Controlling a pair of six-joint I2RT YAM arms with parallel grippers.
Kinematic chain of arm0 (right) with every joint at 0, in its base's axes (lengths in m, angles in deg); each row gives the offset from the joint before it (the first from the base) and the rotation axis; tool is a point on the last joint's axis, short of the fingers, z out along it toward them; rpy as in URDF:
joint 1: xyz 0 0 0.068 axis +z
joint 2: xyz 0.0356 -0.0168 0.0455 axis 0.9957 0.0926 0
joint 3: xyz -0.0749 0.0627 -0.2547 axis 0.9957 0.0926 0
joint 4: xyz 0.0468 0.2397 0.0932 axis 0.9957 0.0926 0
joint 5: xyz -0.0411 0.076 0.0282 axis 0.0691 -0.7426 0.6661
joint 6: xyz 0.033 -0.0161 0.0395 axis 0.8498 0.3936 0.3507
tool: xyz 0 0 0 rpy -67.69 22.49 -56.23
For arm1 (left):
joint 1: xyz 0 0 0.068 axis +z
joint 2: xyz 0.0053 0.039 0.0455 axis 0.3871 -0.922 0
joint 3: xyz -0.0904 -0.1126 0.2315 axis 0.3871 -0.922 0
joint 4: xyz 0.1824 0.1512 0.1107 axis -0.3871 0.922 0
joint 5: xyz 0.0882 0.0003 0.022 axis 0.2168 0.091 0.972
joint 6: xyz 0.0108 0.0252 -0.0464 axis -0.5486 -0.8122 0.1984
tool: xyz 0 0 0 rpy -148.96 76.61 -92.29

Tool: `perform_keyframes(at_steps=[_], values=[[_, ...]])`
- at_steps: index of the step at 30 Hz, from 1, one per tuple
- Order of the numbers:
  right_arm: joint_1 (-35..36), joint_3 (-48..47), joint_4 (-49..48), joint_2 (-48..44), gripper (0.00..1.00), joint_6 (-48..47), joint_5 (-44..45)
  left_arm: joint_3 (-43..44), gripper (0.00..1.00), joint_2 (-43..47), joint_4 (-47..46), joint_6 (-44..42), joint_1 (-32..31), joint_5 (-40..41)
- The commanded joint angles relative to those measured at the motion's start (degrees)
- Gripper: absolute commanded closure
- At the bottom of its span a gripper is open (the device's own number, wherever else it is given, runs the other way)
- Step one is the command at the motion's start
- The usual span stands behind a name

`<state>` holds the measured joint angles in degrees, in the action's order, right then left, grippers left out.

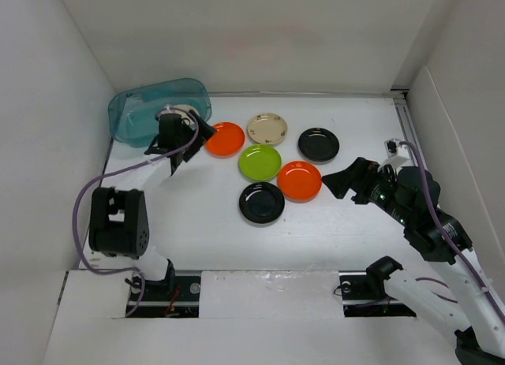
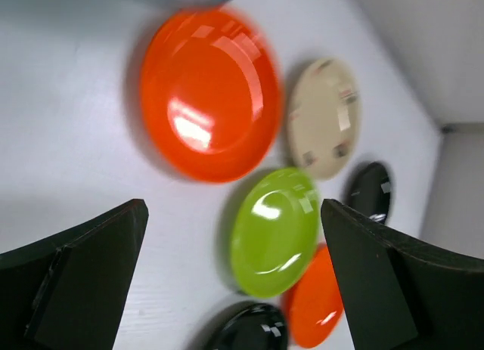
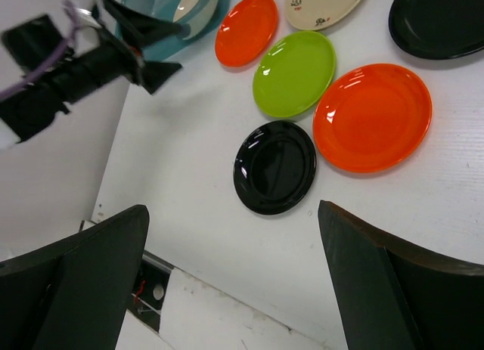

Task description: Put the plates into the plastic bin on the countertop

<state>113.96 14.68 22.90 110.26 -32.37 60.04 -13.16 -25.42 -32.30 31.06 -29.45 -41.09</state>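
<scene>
White walls close round a matte white table (image 1: 197,239), with the see-through teal bin (image 1: 134,121) at its far left corner. One cream plate (image 1: 180,110) lies inside the bin. Six more plates sit unstacked on the table to the right of the bin, packed close together. Closest to the bin is the first orange plate (image 1: 226,139), then a second cream plate (image 1: 267,129) and a green plate (image 1: 260,162). Farther from the bin lie the second orange plate (image 1: 300,180), a far black plate (image 1: 319,144) and a near black plate (image 1: 262,202). All are small, round, shallow and glossy, and the rims are likely slippery.

The left hand (image 1: 194,147) hangs between the bin and the first orange plate, fingers apart and holding nothing. The right hand (image 1: 339,182), well away from the bin, is also spread and empty. I judge the job barely begun. Next, the left hand should drop over that orange rim and pinch it.
</scene>
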Motion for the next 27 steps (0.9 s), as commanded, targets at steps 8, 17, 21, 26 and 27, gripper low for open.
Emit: perform_keyframes(at_steps=[8, 17, 21, 26, 27], values=[[-0.3, 1.8, -5.2, -0.4, 0.01, 0.9, -1.7, -6.5, 0.0, -14.0, -13.2, 3.6, -0.9, -2.2], [-0.3, 2.3, -5.2, 0.1, 0.01, 0.9, -0.1, -4.6, 0.29, -21.1, -13.8, 6.4, -2.5, 0.2], [-0.3, 2.3, -5.7, 0.6, 0.01, 0.9, -0.1, -2.4, 0.5, -22.4, -12.1, 7.5, -3.8, 2.9], [-0.3, 2.3, -5.7, 0.6, 0.01, 0.9, -0.1, -1.8, 0.76, -23.7, -11.0, 9.3, -4.3, 3.6], [-0.3, 1.6, -5.7, 0.6, 0.01, 0.3, -0.1, -1.8, 0.77, -23.7, -11.0, 9.9, -4.3, 3.6]])
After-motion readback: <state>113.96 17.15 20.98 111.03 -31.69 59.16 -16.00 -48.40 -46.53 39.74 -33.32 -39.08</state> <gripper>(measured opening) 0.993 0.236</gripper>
